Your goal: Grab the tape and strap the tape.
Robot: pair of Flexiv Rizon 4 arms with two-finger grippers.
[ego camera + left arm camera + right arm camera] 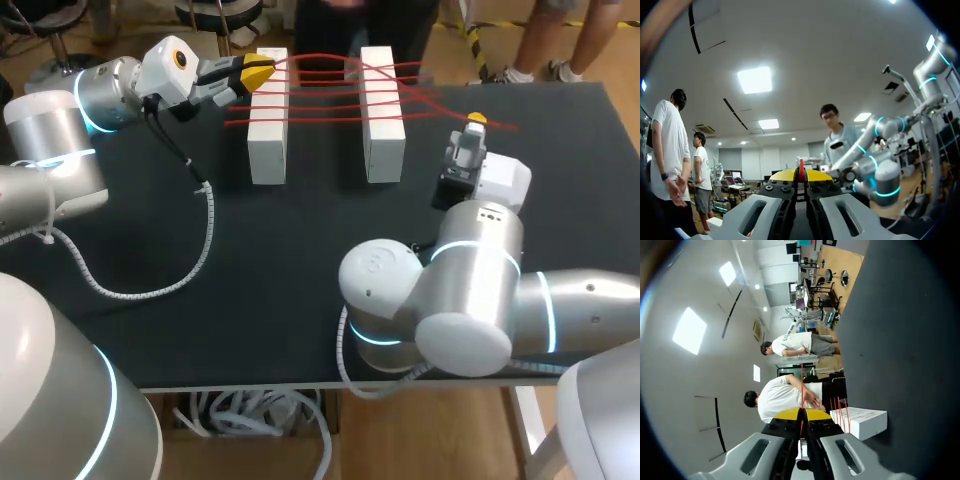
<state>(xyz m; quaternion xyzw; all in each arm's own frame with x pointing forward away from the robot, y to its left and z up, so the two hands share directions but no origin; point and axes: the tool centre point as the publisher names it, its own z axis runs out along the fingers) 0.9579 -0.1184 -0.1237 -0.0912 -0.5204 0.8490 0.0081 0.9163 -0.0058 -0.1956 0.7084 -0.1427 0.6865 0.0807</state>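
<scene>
We are mid-strapping. Our left gripper [258,73] and right gripper [476,119] each clench one end of the red tape [335,92], which runs in several lines over the white blocks [268,140] on the tabletop [250,250]. Next, we judge, comes another taut pass.

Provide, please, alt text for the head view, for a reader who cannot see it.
Red tape runs in several strands across two white blocks on a black table. The left hand, beside the left block, and the right hand, past the right block, are each shut on it.
</scene>
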